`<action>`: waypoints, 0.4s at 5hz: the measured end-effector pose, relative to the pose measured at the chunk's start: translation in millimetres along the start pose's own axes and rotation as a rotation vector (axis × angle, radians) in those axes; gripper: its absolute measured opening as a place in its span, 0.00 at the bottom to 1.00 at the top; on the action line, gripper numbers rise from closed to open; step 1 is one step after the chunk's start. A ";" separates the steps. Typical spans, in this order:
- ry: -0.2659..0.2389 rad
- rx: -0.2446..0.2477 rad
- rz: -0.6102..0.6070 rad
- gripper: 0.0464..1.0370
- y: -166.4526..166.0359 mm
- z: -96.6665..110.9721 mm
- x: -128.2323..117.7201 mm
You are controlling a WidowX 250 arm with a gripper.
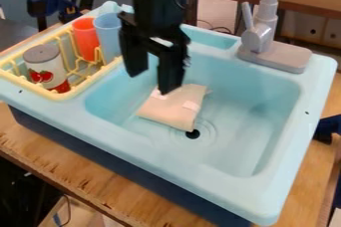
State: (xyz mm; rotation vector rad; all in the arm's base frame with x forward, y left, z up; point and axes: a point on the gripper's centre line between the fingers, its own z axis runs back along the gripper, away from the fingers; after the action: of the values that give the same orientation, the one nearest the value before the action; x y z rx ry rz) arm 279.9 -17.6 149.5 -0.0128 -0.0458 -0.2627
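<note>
Over the left part of the light blue sink (243, 146), the black gripper (152, 81) hangs down with its two fingers spread and nothing between them. A beige, flat, folded thing, perhaps a cloth or packet (174, 108), lies on the basin floor beside the drain, with small white patches on it. In the view, the right fingertip is right above its upper left edge; whether they touch I cannot tell.
A yellow rack (77, 90) at the sink's left holds a can (46, 66), an orange cup (85, 39) and a blue cup (108, 36). The grey faucet (259, 39) rises at the back right. Blue clamps (47, 5) (327, 127) stand at both sides.
</note>
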 end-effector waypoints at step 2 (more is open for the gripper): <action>-0.004 0.003 0.012 0.96 0.2 -27.1 41.6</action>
State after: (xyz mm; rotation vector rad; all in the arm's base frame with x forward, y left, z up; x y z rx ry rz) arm 321.2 -28.7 124.4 -0.0110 -0.0498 -0.2503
